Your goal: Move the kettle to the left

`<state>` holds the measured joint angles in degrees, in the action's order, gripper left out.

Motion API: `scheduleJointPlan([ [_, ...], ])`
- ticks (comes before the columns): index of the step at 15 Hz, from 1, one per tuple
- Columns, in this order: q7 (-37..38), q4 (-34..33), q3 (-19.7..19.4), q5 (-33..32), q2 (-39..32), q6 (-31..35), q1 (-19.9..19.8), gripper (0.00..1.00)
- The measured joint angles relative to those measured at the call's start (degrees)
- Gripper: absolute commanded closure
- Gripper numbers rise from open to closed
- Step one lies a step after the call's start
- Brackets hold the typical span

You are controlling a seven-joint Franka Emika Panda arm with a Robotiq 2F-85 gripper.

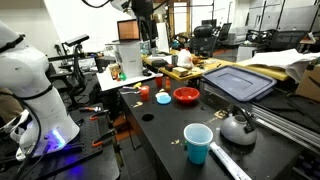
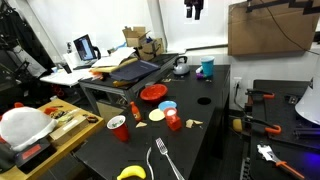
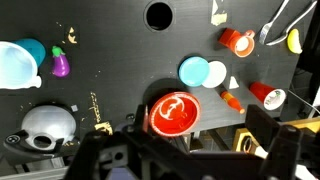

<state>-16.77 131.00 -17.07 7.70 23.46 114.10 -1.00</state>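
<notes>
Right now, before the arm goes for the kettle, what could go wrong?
1. The light-blue cup stands close beside the kettle. Depending on the path, a sideways move could bump it or tip it over.
2. The fingers hang open far above the kettle, so after a long descent they might miss its thin arched handle or nudge the rounded body instead.

In the wrist view the gripper [image 3: 186,156] was a dark blur, cut off by the bottom edge and reaching up to the lower rim of the red bowl [image 3: 173,113]. The blue cup [image 3: 15,65] ran off the left edge. In an exterior view the kettle [image 2: 180,66] was too small to make out its spout.
</notes>
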Motion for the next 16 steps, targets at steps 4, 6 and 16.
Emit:
scheduleJointPlan([
  [4,0.0,0.0,0.4,0.0,-0.1,0.0,-0.5,0.00],
  [6,-0.1,-0.3,0.9,-0.1,-0.7,0.0,-1.0,0.00],
  [16,-12.8,-9.6,-0.1,-0.5,-12.9,0.0,-3.7,0.00],
])
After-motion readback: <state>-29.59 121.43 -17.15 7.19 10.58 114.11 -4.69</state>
